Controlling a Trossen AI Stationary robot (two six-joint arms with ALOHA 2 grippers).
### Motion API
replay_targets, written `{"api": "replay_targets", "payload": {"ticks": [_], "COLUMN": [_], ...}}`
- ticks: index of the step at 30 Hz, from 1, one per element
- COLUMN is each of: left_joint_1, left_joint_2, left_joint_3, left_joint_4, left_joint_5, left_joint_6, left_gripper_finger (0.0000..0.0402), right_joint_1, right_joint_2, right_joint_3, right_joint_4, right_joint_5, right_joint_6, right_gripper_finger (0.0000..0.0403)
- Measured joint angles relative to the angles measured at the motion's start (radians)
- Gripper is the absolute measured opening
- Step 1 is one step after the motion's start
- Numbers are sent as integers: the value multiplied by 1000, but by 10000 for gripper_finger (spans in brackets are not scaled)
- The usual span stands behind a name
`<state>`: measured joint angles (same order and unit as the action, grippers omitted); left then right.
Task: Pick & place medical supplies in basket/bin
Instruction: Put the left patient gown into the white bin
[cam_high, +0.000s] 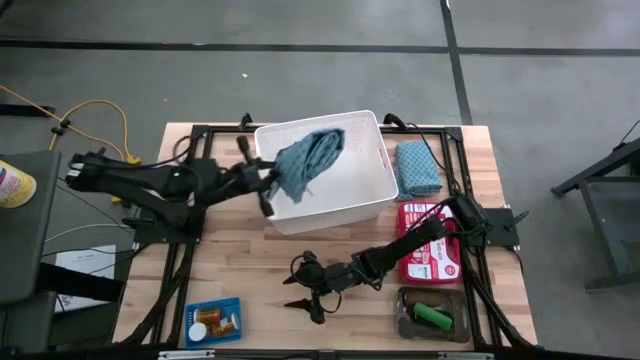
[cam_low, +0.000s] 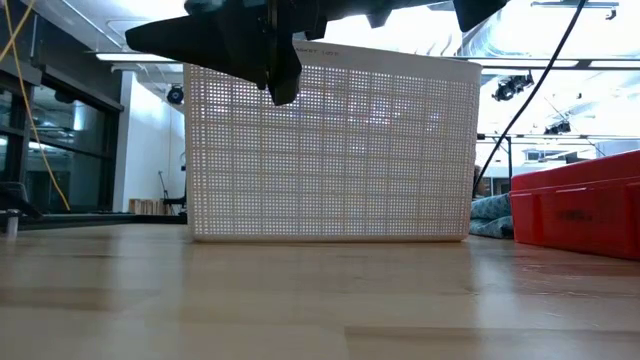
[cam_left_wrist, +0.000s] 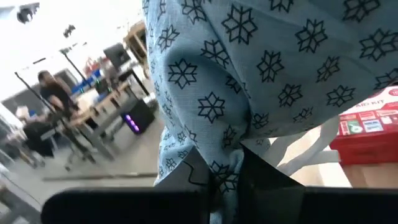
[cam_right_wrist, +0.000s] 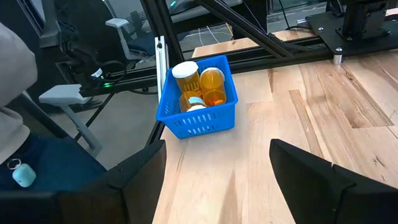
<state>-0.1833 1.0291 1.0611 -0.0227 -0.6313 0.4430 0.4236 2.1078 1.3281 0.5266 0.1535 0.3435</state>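
Right gripper (cam_high: 303, 297), fingers apart and empty, hovers low over the front desk (cam_high: 260, 270); blue tray (cam_right_wrist: 198, 121) of pill bottles (cam_right_wrist: 213, 85) lies ahead, nearer this arm. Grey tray (cam_high: 434, 315) holds green piece (cam_high: 433, 318). Left gripper (cam_high: 268, 186) clamps cloth (cam_high: 308, 160), hanging over basket (cam_high: 375, 195). Second cloth (cam_high: 417, 167) lies beside basket.

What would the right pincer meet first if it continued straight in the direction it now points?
Probably the small blue mesh tray holding orange pill bottles. The open right pincer points across bare wooden table towards it; depth is uncertain.
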Motion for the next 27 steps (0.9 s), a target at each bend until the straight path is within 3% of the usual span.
{"api": "replay_targets", "payload": {"ticks": [6,13,20,27], "left_joint_1": [105,222,331,406], "left_joint_2": [64,114,178,273], "left_joint_3": [0,0,0,0], "left_joint_4": [-1,-18,-179,-187], "left_joint_5": [34,60,300,444], "left_joint_6": [-45,5,-150,-187], "left_gripper_finger": [12,12,12,12], "right_joint_1": [0,0,0,0], "right_joint_2": [0,0,0,0], "right_joint_3": [0,0,0,0], "right_joint_4": [0,0,0,0], "right_joint_5": [0,0,0,0], "right_joint_6": [0,0,0,0], "right_gripper_finger": [274,274,274,274]}}
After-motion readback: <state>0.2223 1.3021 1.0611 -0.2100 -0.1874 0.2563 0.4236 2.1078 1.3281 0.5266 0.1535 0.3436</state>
